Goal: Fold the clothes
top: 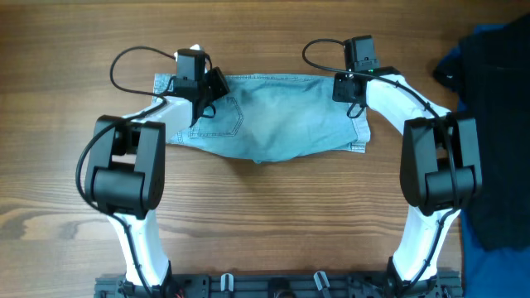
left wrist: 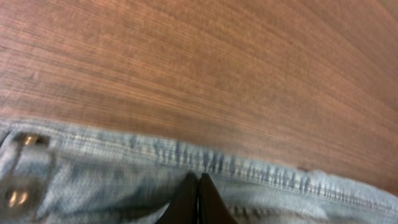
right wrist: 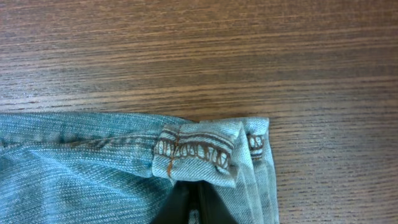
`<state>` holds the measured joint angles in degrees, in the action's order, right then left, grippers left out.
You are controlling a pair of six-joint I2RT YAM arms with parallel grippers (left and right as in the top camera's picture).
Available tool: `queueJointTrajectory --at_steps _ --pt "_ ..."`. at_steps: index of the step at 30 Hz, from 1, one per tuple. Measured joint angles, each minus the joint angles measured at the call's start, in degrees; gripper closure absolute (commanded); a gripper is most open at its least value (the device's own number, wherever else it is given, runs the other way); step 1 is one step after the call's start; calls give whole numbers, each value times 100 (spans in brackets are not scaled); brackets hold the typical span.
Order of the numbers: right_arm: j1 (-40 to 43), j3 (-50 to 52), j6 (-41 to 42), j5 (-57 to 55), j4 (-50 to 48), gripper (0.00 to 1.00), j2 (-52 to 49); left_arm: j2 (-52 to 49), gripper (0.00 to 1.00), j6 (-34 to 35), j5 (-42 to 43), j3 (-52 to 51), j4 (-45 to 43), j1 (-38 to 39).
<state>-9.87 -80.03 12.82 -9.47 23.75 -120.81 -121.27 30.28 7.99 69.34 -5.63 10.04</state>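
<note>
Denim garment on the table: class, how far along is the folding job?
Done: the denim garment is folded in half lengthwise. In hand: the left gripper and right gripper are each shut on its far edge. Left: any further folds, plus the dark clothes piled at the right, apparently untouched.
</note>
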Motion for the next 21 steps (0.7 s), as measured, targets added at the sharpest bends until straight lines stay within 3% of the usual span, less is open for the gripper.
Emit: queueJointTrajectory --at_steps 6,11,15,21 --pt "0 -116 -385 186 -15 96 297 542 96 -295 -70 63 240 -337" --pt "-11 -444 -413 1860 -92 96 1506 1832 96 -345 -164 280 824 -433" --pt "-352 -455 -413 2605 -214 96 1091 1515 96 -361 -614 254 1851 -455" --pt "-789 -450 -413 2756 -538 95 50 957 96 -481 -857 249 1980 -704"
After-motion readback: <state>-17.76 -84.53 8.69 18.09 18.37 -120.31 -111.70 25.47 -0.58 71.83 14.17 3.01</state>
